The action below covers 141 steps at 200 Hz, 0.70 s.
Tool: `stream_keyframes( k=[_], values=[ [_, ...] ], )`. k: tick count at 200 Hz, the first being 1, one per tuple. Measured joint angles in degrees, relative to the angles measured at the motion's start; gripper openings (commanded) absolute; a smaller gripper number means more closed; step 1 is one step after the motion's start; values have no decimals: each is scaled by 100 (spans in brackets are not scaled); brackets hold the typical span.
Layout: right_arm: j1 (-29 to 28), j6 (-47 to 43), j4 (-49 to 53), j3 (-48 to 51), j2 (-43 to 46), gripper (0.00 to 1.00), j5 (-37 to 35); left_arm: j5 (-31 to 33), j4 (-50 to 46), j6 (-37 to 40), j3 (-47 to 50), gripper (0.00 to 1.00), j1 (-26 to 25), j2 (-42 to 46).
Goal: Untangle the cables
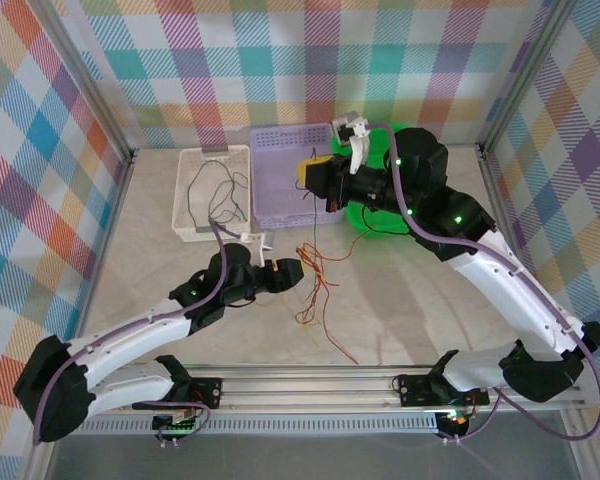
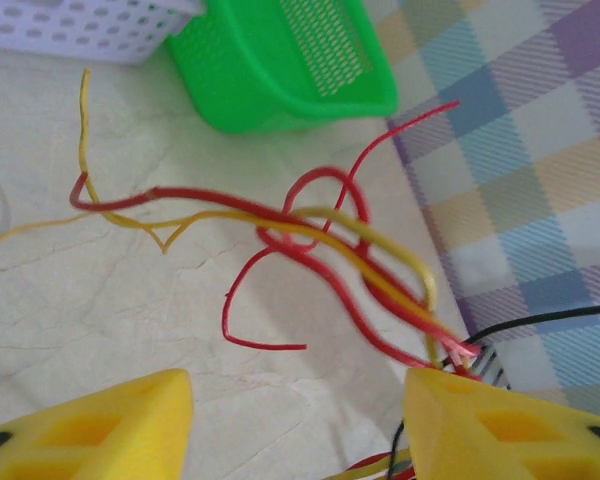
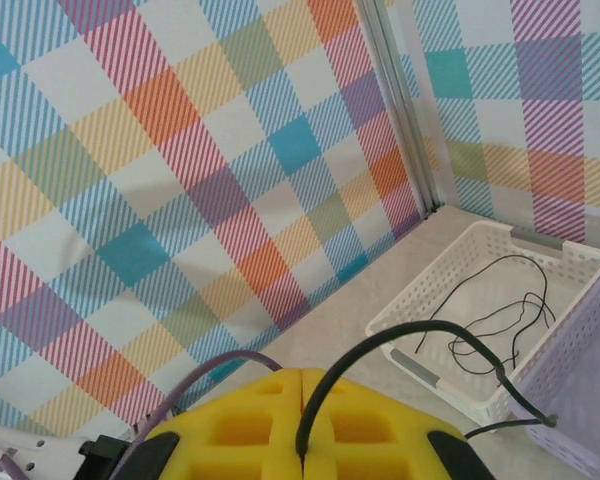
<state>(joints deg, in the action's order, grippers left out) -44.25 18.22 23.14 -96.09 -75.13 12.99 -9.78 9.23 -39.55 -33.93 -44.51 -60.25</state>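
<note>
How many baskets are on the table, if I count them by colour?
White basket: 1
Purple basket: 1
Green basket: 1
Total: 3

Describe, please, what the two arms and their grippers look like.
Both the left arm and right arm have white shells, black joints, small green lights and a purple-grey cable alongside. The left gripper and right gripper have blocky yellow fingers.
</note>
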Motion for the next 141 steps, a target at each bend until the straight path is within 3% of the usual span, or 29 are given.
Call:
stream_keyframes(
  k=[23,98,123,141],
  values=[
    [0,55,-83,90,74,0,61,7,374,-254,144,71,-4,181],
    [0,240,-337,291,87,0,273,-15,901,-1143,157,74,-9,-326],
    [0,280,-426,369,146,0,323,-13,892,-1335,151,71,-9,-461],
    [0,341,-505,426,175,0,398,0,881,-1432,149,62,-9,-529]
  ],
)
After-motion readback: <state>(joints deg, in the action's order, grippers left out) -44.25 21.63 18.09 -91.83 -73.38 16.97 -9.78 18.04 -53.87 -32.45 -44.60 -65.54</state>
